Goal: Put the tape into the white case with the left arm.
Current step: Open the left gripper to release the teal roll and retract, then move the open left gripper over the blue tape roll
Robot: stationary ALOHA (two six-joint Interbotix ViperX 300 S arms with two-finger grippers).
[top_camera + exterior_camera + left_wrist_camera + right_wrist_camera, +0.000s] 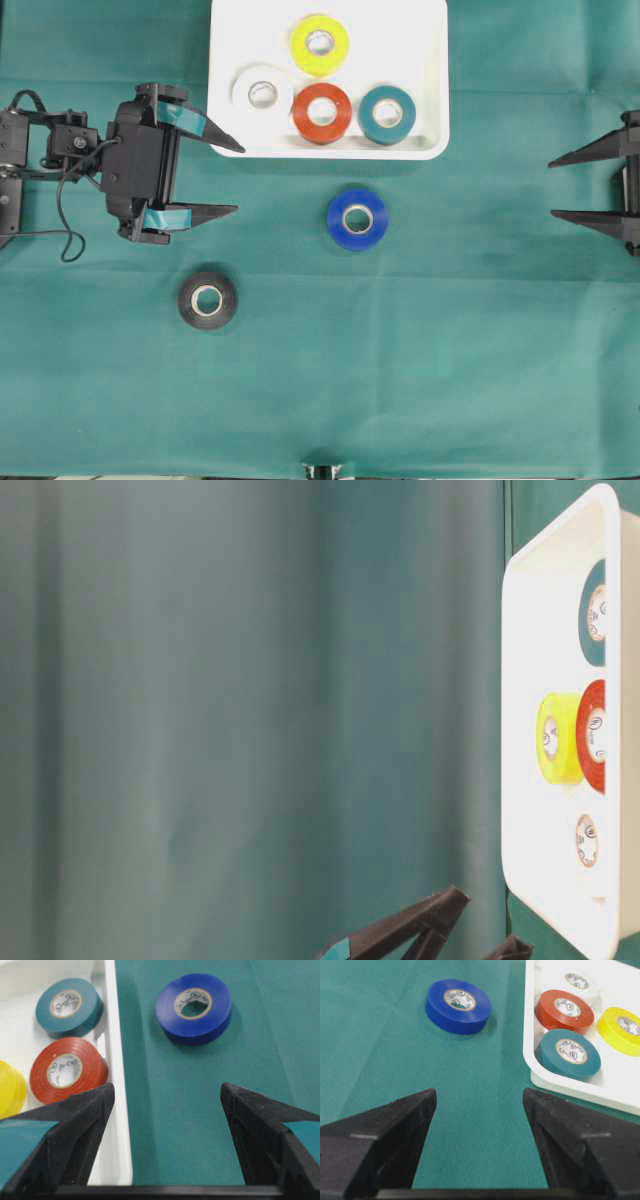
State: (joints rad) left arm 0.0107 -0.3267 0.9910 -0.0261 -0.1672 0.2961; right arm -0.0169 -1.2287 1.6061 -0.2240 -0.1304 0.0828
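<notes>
Six tape rolls are visible, one of each colour. Four lie flat inside the white case (425,40): a yellow roll (320,44) toward its far rim, then a white roll (262,92), a red roll (322,112) and a teal roll (387,113) in a row along its near rim, the red touching or nearly touching the yellow and white. Two rolls lie outside the case on the cloth: a blue roll (357,218) just off the near rim, below the red and teal rolls, and a black roll (207,300) farther from the case, off its left corner. The worktop is covered with a green cloth (450,370) showing faint creases; in the table-level view a green curtain (200,680) fills the background. The case sits at the far edge of the overhead view, its far rim cut off by the frame. The left tool (240,180), banded in teal, has its fingers spread wide and empty; one fingertip overlaps the case's left near corner in the overhead view, the other points toward the blue roll, which lies apart from it. The right tool (550,188), plain black, is also spread wide and empty, well to the right of the case. Open cloth lies between both tools and the blue roll.
</notes>
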